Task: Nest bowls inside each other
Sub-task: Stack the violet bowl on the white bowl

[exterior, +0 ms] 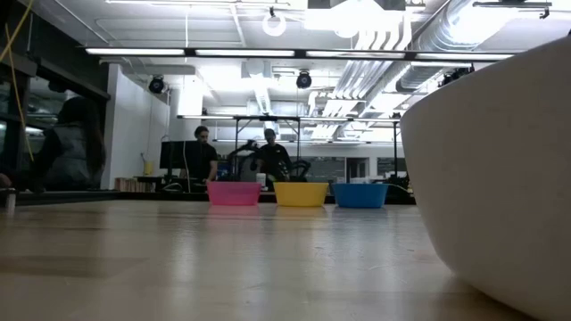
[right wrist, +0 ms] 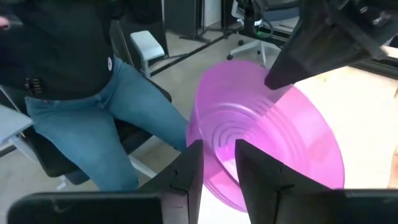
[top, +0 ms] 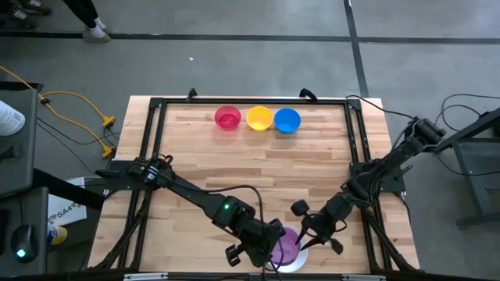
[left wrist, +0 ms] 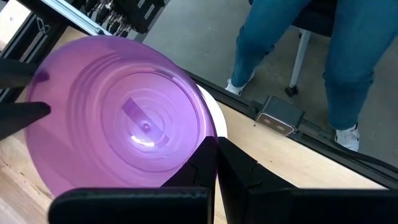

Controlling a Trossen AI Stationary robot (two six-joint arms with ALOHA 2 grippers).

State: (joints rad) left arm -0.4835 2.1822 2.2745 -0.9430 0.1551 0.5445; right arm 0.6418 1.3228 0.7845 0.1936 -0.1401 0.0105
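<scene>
My left gripper holds a translucent purple bowl tilted at the table's near edge, above a larger white bowl that stands on the table and fills the right of the low view. Whether the two bowls touch does not show. My right gripper is open on the bowl's other side, its fingers standing either side of the purple rim; I cannot tell if they touch it. Pink, yellow and blue bowls stand in a row on their bases at the far edge. My left gripper pinches the purple bowl's rim between its two fingers. The fingers come slanting down from the table's left. The bowl hangs tilted from this one spot on its rim, its opening turned up and toward my right gripper, over the white bowl.
A black frame runs along the table's left, right and far sides. Bare wood lies between the three far bowls and the grippers. A seated person in jeans is just beyond the near edge. Yellow cables lie on the floor at the left.
</scene>
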